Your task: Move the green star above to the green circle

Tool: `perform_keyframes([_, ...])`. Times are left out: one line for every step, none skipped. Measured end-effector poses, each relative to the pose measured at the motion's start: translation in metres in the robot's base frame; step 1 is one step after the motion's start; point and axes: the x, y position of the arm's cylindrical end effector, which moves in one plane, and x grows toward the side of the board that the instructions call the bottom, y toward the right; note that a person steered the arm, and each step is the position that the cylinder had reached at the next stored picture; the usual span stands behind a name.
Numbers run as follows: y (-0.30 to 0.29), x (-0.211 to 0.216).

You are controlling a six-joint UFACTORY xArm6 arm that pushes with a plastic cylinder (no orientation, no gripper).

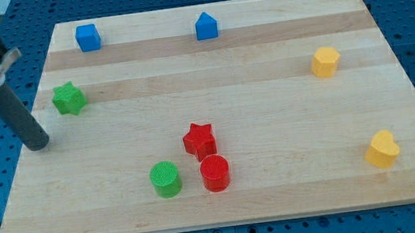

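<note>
The green star lies near the board's left edge, in the upper half. The green circle lies lower down, left of centre near the view's bottom. My tip rests on the board's left edge, below and to the left of the green star, a short gap away from it. The rod slants up to the view's top left corner.
A red star and a red circle sit right beside the green circle. A blue cube and a blue pentagon-like block lie at the top. A yellow hexagon and a yellow heart lie at the right.
</note>
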Motion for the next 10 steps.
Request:
perform_keyframes([-0.020,-0.051])
perform_keyframes([0.008,-0.064])
perform_keyframes([0.072,-0.065])
perform_keyframes([0.117,-0.065])
perform_keyframes([0.121,-0.099])
perform_keyframes([0.148,-0.095])
perform_keyframes([0.148,-0.039])
perform_keyframes([0.148,-0.001])
perform_keyframes([0.148,0.010])
perform_keyframes([0.095,0.005])
